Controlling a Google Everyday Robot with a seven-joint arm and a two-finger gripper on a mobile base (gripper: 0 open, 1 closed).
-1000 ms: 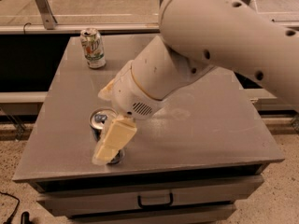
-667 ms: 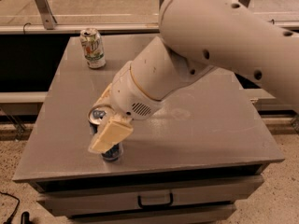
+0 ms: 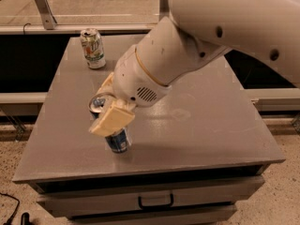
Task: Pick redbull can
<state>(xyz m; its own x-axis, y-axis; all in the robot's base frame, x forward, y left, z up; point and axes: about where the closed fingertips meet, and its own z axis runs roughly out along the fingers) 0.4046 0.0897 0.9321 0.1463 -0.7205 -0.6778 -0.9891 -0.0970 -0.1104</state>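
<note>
Grey and matte, the cabinet top [image 3: 56, 135] fills most of the camera view, its left edge running back toward a slanted metal strut [image 3: 43, 6] at the upper left.

Near the back left corner of the top stands a white-and-green soda can [image 3: 93, 48], upright and well apart from everything else.

Further forward, toward the front left, is the redbull can [image 3: 118, 140]. Its blue and silver base is just off the cabinet top and its shiny silver lid leans a little to the left, so the can hangs tilted rather than straight.

The gripper [image 3: 106, 108] is right at this can, reaching in from the upper right and lifting it. Its cream-coloured fingers [image 3: 112, 121] are pinched on the can: one pad lies across the near side of the body, hiding the middle of it, and the other sits behind the lid (only the lid and the lowest part of the can show).

From there the thick white arm [image 3: 187, 55] rises to the right and out of the top right corner, covering the back middle of the surface.

Below the front edge, a drawer with a dark handle [image 3: 155, 201] sits roughly at the centre. Speckled floor [image 3: 287, 191] shows at the far right.
</note>
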